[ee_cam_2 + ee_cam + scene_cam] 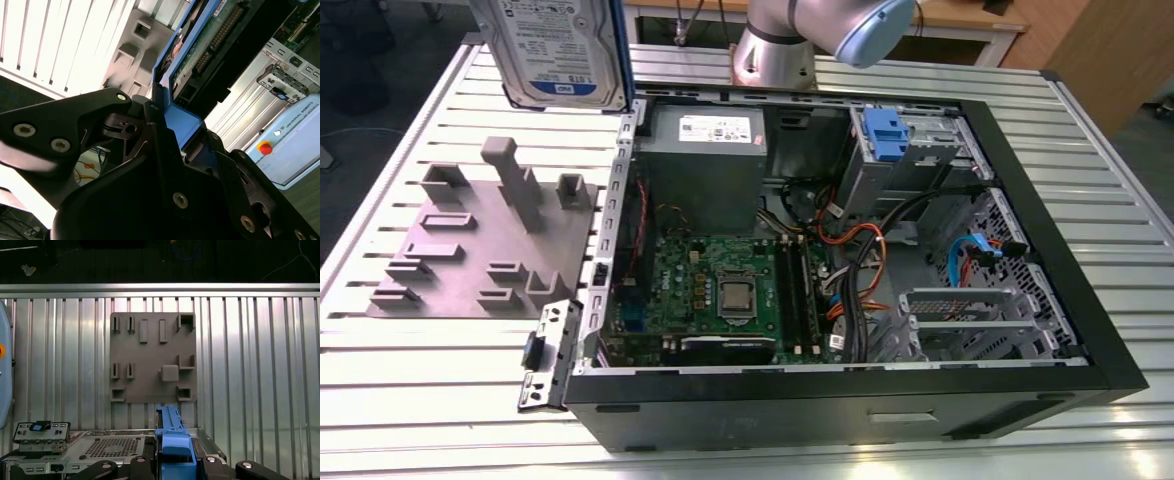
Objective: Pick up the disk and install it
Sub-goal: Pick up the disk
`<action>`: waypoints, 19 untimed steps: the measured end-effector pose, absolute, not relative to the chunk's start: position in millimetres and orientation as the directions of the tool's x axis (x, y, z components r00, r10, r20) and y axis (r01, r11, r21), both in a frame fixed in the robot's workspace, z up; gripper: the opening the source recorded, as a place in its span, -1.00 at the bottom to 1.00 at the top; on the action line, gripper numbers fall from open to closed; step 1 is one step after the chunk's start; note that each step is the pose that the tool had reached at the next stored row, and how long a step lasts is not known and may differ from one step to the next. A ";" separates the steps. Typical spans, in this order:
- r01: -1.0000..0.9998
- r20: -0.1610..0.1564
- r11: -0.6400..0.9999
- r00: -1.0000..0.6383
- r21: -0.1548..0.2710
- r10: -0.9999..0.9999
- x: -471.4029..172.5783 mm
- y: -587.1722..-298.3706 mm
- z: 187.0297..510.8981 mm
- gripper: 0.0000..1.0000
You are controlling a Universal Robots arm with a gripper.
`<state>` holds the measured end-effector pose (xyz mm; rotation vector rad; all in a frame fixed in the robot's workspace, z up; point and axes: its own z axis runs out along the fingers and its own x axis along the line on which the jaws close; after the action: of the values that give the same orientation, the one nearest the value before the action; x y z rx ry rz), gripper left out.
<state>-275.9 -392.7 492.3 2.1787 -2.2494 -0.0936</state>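
A: What carries writing, starting at the exterior view's left?

B: The disk [554, 55]. It hangs in the air above the bench's [400, 400] far corner. Its white-and-blue label faces the camera, with rows of print and bar codes too fine to make out. The picture's edge cuts off the disk's top.

A: And the tool?

B: In the second wrist view the tool [172, 120] is closed on the disk's blue carrier, with a black finger pressed to each side. The tool's body hides the carrier's lower end. Past it, the disk's green circuit-board side shows.

A: What is under the disk?

B: A grey plate [487, 245] of slots and pegs lies flat on the bench, just beside the open case [854, 410].

A: Any print inside the case?

B: The power supply [707, 150] at the back has a white sticker, but I cannot make out its text. Further right stands a blue caddy [887, 135], and orange, black and blue cables hide much of what lies below it.

A: And the arm?

B: The arm [807, 35] rises behind the case, and the frame cuts off its upper part.
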 end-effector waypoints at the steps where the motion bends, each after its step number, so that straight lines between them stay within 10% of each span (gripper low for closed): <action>1: -0.998 -0.035 0.031 -0.033 0.049 -0.999 -275.8 -392.9 492.4 -0.27; 19: -0.998 -0.035 0.031 -0.033 0.049 -0.999 -273.0 -401.5 492.1 -0.27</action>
<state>-273.0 -401.5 492.1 2.1783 -2.2491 -0.0929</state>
